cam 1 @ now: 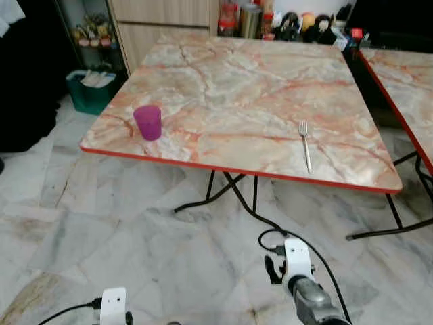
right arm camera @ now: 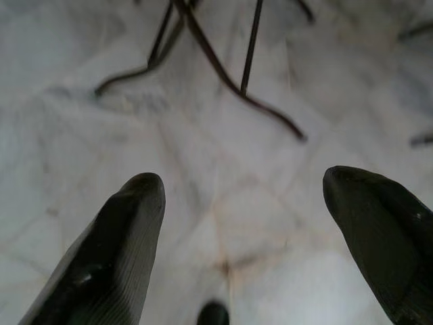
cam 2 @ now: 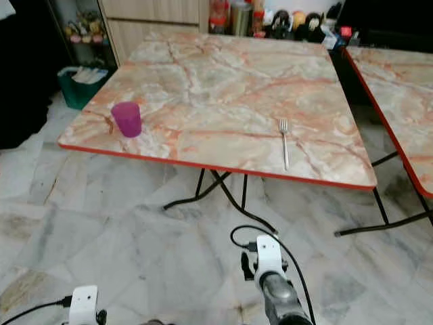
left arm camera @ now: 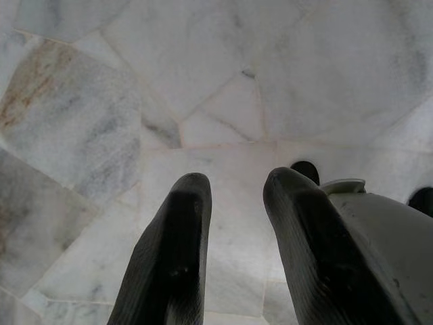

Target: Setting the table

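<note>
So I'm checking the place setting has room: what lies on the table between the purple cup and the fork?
Nothing: between the purple cup and the fork the marble table is bare, as both eye views show.

The marble-patterned table is broad and mostly bare — open tabletop through its middle and far half. Two things sit near the front edge: a purple cup at about 10 o'clock and a fork at about 1 o'clock, well apart, with a wide free stretch between them. Along the far edge at 12 o'clock stands a row of jars and bottles. A second table stands close at 2 o'clock, leaving a narrow gap. Below, black folding legs cross the floor — a green bin stands at 10 o'clock.
</note>
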Controlling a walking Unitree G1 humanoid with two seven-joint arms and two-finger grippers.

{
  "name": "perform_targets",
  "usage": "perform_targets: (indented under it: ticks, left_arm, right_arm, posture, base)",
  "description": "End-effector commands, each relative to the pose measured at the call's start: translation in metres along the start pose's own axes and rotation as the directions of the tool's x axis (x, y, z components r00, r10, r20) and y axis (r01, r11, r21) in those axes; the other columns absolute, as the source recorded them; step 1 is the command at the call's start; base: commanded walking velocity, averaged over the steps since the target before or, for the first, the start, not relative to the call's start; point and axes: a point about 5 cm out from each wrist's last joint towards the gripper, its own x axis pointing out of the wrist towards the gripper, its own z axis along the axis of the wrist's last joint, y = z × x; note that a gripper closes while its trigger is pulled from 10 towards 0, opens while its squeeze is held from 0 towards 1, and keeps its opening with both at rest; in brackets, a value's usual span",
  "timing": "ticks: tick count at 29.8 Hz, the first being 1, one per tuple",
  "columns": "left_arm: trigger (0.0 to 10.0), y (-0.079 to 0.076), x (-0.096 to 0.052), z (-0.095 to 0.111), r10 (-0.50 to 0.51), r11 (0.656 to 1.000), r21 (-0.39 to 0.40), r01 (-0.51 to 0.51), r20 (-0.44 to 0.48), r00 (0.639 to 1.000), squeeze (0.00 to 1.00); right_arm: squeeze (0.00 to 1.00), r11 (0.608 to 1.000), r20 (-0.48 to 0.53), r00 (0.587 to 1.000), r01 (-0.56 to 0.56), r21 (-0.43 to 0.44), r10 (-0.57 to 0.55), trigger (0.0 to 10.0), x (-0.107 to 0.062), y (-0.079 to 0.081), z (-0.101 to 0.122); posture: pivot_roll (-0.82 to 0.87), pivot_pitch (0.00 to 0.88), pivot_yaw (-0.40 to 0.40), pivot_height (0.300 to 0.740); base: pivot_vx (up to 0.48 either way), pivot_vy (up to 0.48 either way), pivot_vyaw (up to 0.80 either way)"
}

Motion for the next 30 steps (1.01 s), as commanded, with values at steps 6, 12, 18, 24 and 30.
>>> perform_targets:
  ticks: [6,12,18,24,30]
  left_arm:
    - [10.0,-0.001,-0.002,-0.007,-0.009,1.000,0.013,0.010,-0.024,1.000,0.00]
    - [10.0,-0.001,-0.002,-0.008,-0.012,1.000,0.021,0.012,-0.027,1.000,0.00]
    - [10.0,0.000,-0.003,-0.011,-0.018,0.999,0.035,0.019,-0.033,0.999,0.00]
    - [10.0,0.000,-0.002,-0.009,-0.021,0.999,0.041,0.023,-0.030,0.999,0.00]
    - [10.0,-0.002,-0.002,-0.006,-0.018,0.999,0.034,0.019,-0.022,1.000,0.00]
  right_arm:
    - [0.00,0.997,0.170,0.985,0.020,-0.079,-0.006,10.0,-0.001,-0.006,0.020]
    - [0.00,0.993,0.251,0.968,0.042,-0.109,-0.014,10.0,-0.007,-0.010,0.021]
    - [0.00,0.991,0.324,0.945,0.077,-0.113,-0.036,10.0,-0.015,-0.016,0.020]
    - [0.00,0.988,0.453,0.892,0.085,-0.126,-0.019,10.0,-0.019,-0.013,0.044]
    - [0.00,0.989,0.533,0.846,0.092,-0.116,-0.016,10.0,-0.021,-0.009,0.067]
  posture:
    - [0.10,0.087,-0.027,0.715]
    - [0.10,0.080,-0.023,0.715]
    - [0.09,0.077,-0.017,0.715]
    - [0.08,0.089,-0.018,0.715]
    - [0.08,0.108,-0.024,0.715]
  base:
    - [0.000,0.000,0.00]
    - [0.000,0.000,0.00]
    - [0.000,0.000,0.00]
    - [0.000,0.000,0.00]
    - [0.000,0.000,0.00]
